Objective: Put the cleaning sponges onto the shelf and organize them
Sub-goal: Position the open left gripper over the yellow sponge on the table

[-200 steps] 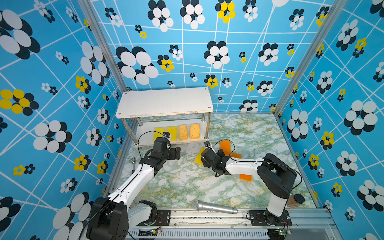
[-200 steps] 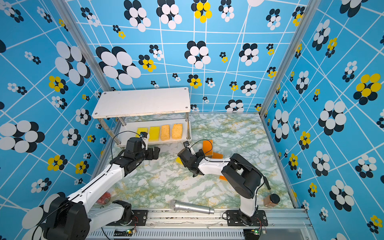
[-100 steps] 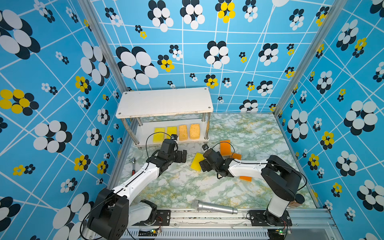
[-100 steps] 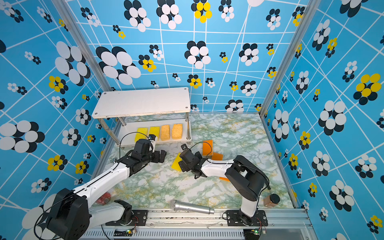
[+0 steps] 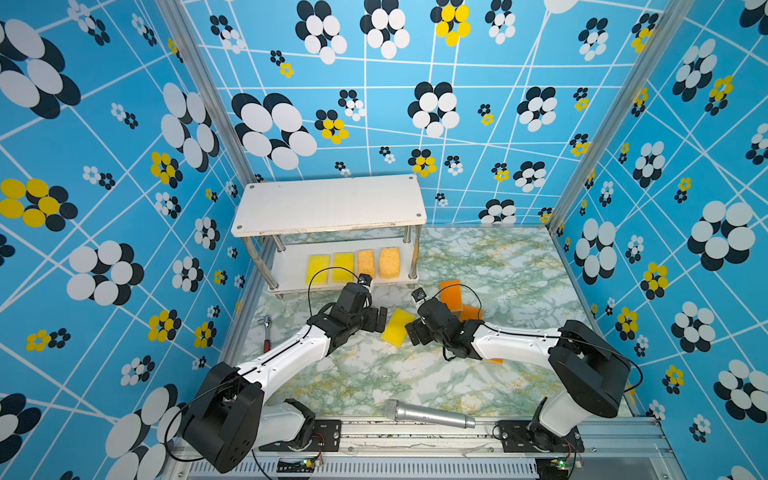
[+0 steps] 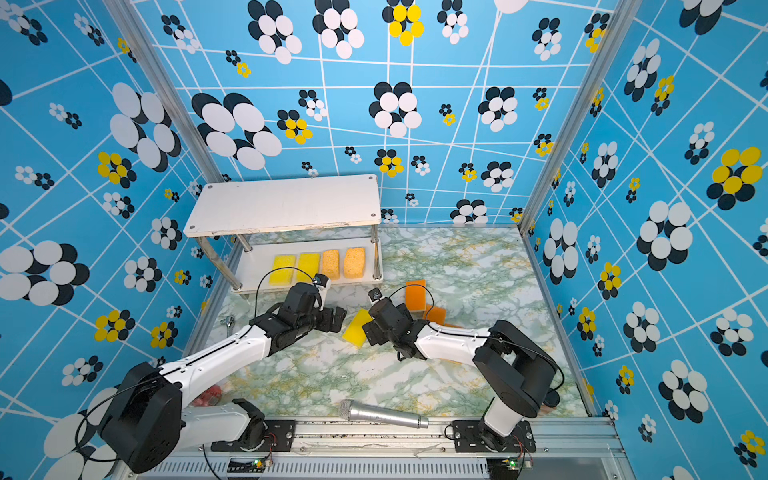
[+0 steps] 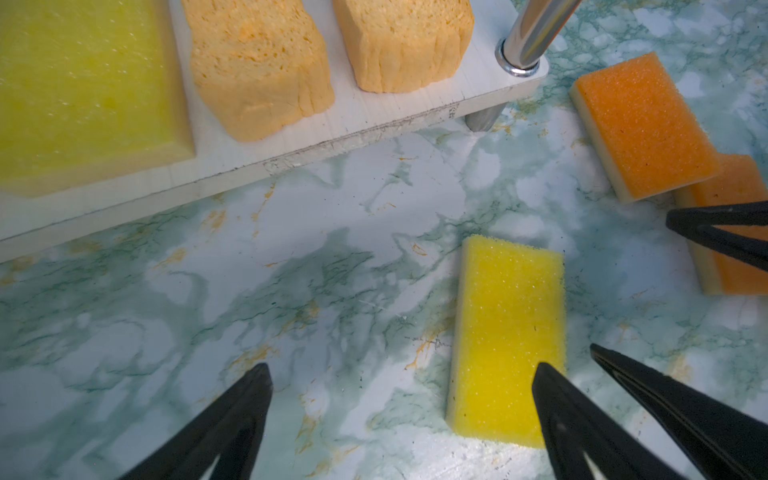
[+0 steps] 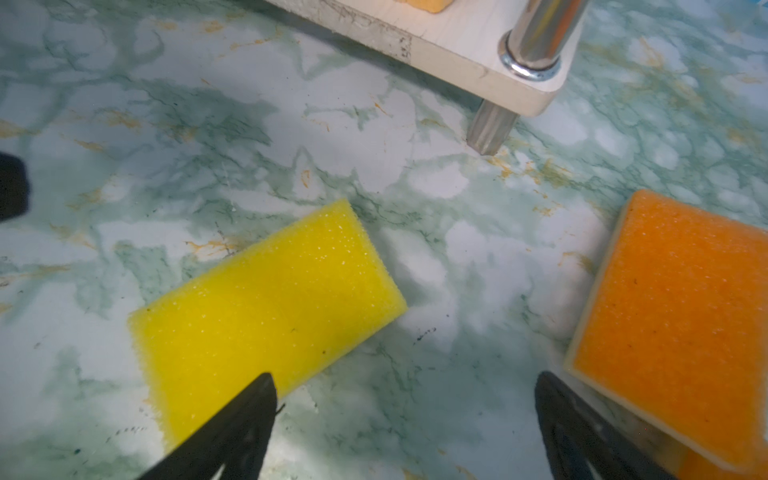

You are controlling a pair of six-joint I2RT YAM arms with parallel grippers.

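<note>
Flat on marble table (image 5: 498,266), mid-scene, on near side of shelf (image 5: 328,203) by its right front leg: bright yellow sponge (image 5: 398,327), rect., fine-pored, lying skewed btw left gripper (image 5: 380,321) and right gripper (image 5: 413,332), each w/ fingers spread apart & nothing clamped. On shelf's lower board, side by side from left: 2 flat yellow sponges (image 5: 318,268), then 2 thicker, coarse-pored tan sponges (image 5: 390,262). Right of loose yellow one, on table: 2 orange sponges (image 5: 451,293) w/ pale undersides, touching at a corner; 3rd orange bit (image 5: 496,360) peeking from under right arm.
</note>
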